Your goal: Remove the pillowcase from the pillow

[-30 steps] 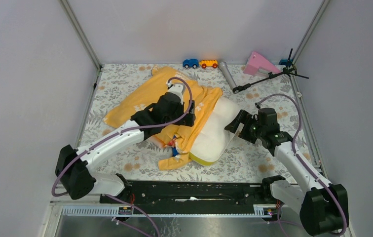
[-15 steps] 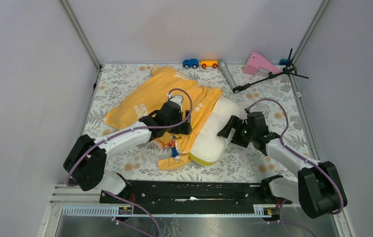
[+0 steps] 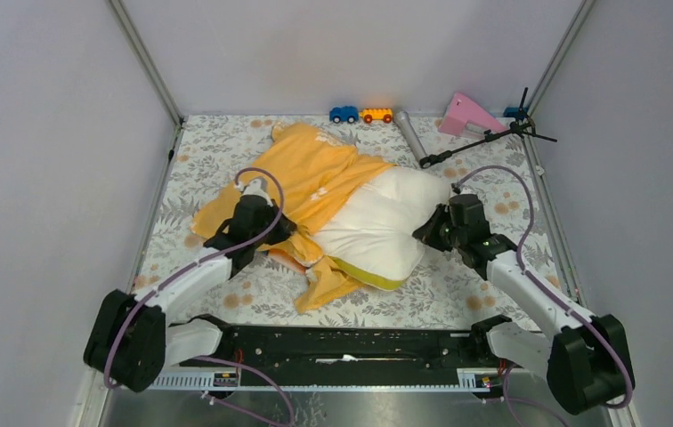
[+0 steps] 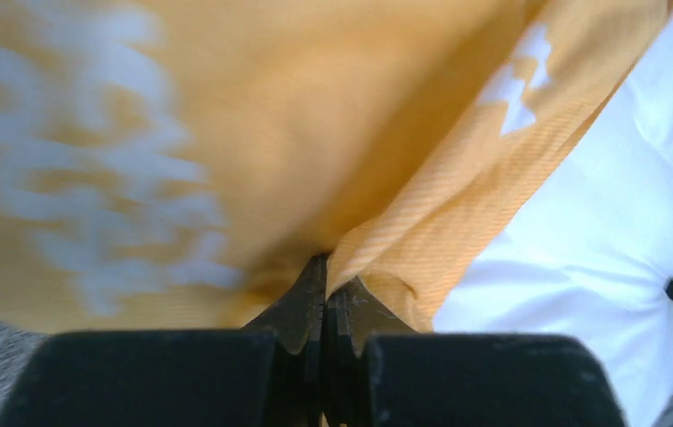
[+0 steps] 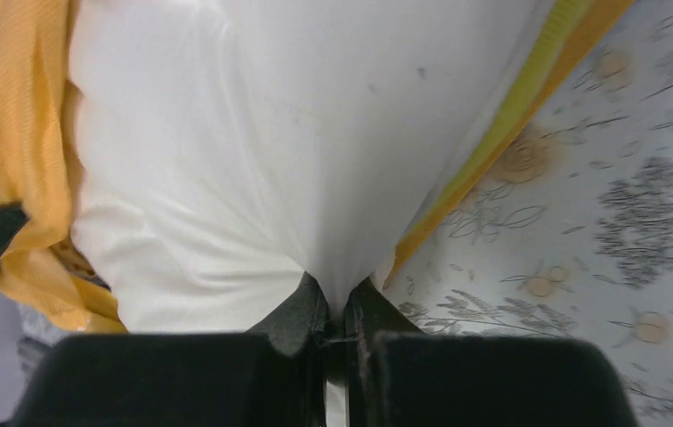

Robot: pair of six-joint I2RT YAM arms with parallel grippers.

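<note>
Left arm [image 3: 192, 271] and right arm [image 3: 529, 289]: white links, black rounded joint housings. Purple cable [image 3: 258, 170] loops along each. Base rail [image 3: 342, 342] black. Fingers [image 4: 302, 307] black, tapered, on blocky black mounts.

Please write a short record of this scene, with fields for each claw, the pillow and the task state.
left claw: shut on the pillowcase, pinching an orange fold
right claw: shut on the pillow, pinching white fabric at its edge
pillow: mostly bare; its left part lies under the pillowcase
task state: appears unfinished, pillowcase partly on
</note>
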